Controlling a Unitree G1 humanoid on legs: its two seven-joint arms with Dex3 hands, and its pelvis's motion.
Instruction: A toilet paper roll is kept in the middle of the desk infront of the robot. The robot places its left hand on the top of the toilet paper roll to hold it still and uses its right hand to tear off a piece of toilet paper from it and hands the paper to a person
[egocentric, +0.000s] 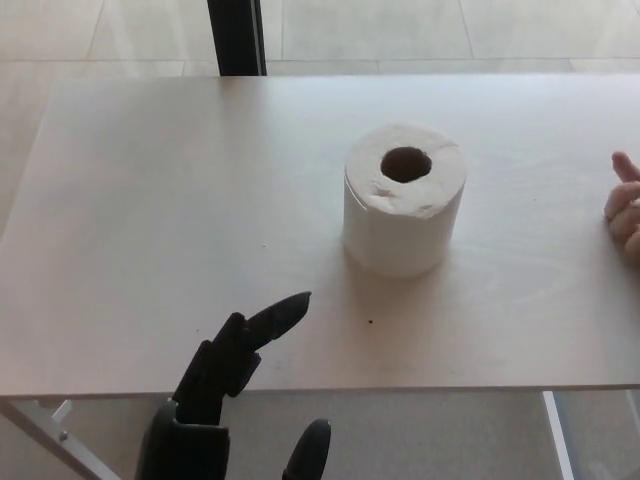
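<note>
The toilet paper roll (404, 209) stands upright on its flat end, slightly right of the middle of the desk (150, 200). Its cardboard core opening faces upward. The top face is slightly uneven near the front edge. No loose sheet is visible hanging from the roll. Nothing touches the roll.

The left hand (225, 390) is at the near edge of the desk, in the lower left of the view, well apart from the roll. Its fingers (262, 325) are extended and point up and to the right, toward the roll. The thumb (308, 450) is spread away from the fingers, below the desk edge. The hand is unclenched and has hold of nothing.

The right hand does not appear in the view.

At the right edge of the view, a person's hand (625, 205) is over the desk, level with the roll and apart from it. Only part of it shows.

The desk surface is pale wood. A small dark speck (371, 322) lies between the roll and the near edge. Beyond the far edge, a dark vertical post (235, 37) stands against a light tiled floor
</note>
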